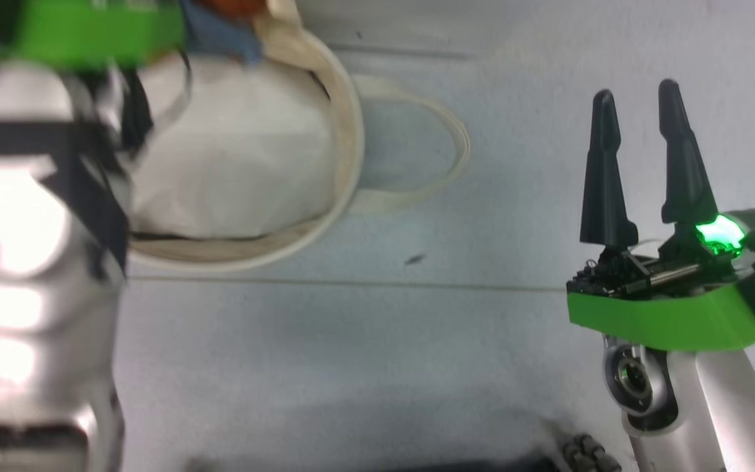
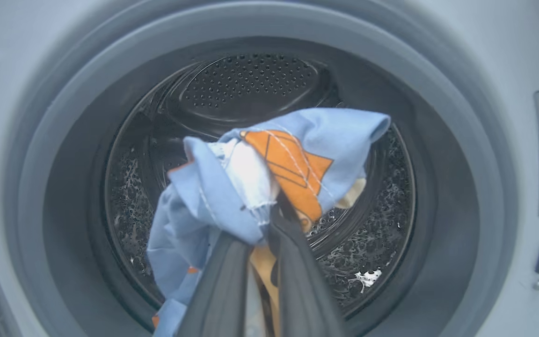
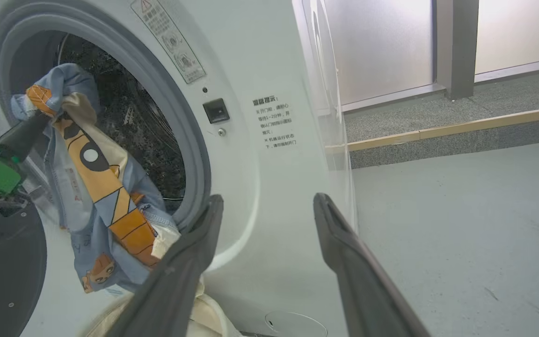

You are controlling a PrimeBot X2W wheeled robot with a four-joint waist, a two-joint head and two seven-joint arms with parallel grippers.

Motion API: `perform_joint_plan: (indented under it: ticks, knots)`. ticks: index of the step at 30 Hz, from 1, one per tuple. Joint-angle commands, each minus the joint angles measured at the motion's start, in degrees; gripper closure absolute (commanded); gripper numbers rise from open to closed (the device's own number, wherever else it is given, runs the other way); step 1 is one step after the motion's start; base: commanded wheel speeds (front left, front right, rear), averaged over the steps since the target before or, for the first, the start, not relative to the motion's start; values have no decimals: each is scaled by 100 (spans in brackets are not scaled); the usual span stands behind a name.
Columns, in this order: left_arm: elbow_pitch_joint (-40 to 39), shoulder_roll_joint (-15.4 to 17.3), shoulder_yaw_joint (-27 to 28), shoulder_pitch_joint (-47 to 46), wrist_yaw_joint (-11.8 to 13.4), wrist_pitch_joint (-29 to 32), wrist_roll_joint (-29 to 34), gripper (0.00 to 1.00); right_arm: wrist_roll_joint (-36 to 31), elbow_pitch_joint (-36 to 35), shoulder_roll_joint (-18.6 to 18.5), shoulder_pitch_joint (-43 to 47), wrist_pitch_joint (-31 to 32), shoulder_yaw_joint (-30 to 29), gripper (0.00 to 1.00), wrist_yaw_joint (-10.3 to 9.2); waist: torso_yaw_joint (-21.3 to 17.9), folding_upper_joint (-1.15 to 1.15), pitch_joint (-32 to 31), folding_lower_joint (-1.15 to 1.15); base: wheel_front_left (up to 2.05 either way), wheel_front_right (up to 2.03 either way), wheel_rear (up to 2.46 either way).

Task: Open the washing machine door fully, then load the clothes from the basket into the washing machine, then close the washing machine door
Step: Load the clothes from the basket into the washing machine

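My left gripper (image 2: 272,213) is shut on the clothes (image 2: 297,150), a light blue garment with orange and cream patches, held up in front of the washing machine (image 2: 508,47) opening with its steel drum (image 2: 251,84) behind. In the right wrist view the clothes (image 3: 101,187) hang from the left gripper (image 3: 40,119) across the grey gasket (image 3: 190,131), their lower end above the basket (image 3: 204,318). The door's black rim (image 3: 7,281) shows at the lower left, swung open. My right gripper (image 1: 636,92) (image 3: 269,200) stands open and holds nothing, to the right of the basket (image 1: 345,131).
Only the plain white lining shows in the basket, whose loop handle (image 1: 456,144) lies out on the grey floor (image 1: 417,360). My left forearm (image 1: 30,262) crosses the left of the head view. A raised kerb (image 3: 461,131) and frosted panels stand right of the machine.
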Motion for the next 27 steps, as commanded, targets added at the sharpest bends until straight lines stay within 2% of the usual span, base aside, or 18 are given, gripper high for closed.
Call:
perform_joint_plan:
  ticks: [1, 8, 15, 16, 17, 18, 21, 27]
  knots:
    - [21, 235, 187, -339, -47, -25, -8, 100, -45, -231, 52, 2, -26, 163, 0, 1, -220, 0, 488, -2, 0, 0, 0]
    - [1193, 404, 270, -2003, -99, -25, 136, 100, 26, -284, 74, -208, -26, 246, 0, 1, -497, 0, 1106, -2, 0, 0, 0]
    - [2067, 667, 167, -3177, 92, -25, 435, 100, 97, -256, 96, -352, -26, 378, 0, 1, -740, 0, 1388, -2, 0, 0, 0]
    - [2165, 706, 132, -3311, 119, -25, 479, 93, 104, -251, 97, -368, -26, 403, 0, 1, -775, 0, 1413, -2, 0, 0, 0]
    - [2218, 746, 81, -3422, 175, -25, 548, 13, 108, -249, 99, -380, -26, 408, 0, 1, -789, 0, 1428, -2, 0, 0, 0]
    - [2277, 762, 35, -3506, 229, -25, 594, 0, 114, -252, 100, -386, -26, 400, 0, 1, -798, 0, 1446, -2, 0, 0, 0]
    - [2513, 756, -26, -3633, 339, -25, 593, 0, 154, -267, 102, -402, -26, 361, 0, 1, -810, 0, 1468, -2, 0, 0, 0]
    - [2614, 738, -45, -3523, 377, -25, 413, 0, 146, -249, 104, -432, -26, 319, 0, 1, -728, 0, 1384, -2, 0, 0, 0]
